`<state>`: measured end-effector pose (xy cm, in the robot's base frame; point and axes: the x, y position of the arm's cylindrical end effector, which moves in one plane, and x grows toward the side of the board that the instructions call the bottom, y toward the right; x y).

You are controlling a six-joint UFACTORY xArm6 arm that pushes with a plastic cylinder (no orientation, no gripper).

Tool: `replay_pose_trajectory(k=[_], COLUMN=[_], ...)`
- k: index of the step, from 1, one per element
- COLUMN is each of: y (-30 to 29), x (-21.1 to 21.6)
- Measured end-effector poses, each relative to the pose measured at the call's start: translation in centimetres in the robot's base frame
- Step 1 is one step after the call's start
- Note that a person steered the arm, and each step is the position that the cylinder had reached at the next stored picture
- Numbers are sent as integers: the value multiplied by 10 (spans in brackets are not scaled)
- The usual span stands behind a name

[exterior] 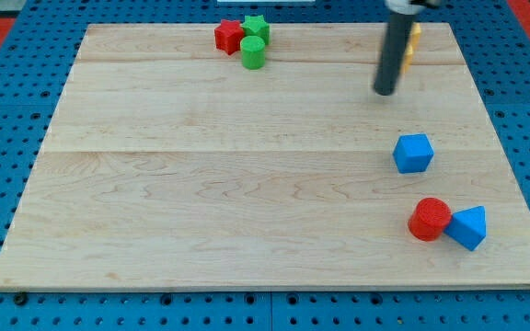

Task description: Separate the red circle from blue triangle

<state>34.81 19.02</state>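
Tip [385,92] of my bare rod, no jaws, sits well beyond red circle [429,219], which is touching blue triangle [468,227].

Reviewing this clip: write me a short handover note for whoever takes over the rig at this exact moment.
My tip is near the view's top right, beyond the blue cube, touching no block.
The red circle and blue triangle sit pressed together near the view's bottom right, circle on the left.
Done: nothing visible; the pair is not yet separated.
Left: bring the tip to the pair and push the red circle away, probably leftward.
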Motion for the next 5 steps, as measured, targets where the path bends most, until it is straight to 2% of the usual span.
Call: replay_pose_trajectory(k=[1,2,3,4,5], y=[63,92,68,35,9], x=[45,108,165,194,198])
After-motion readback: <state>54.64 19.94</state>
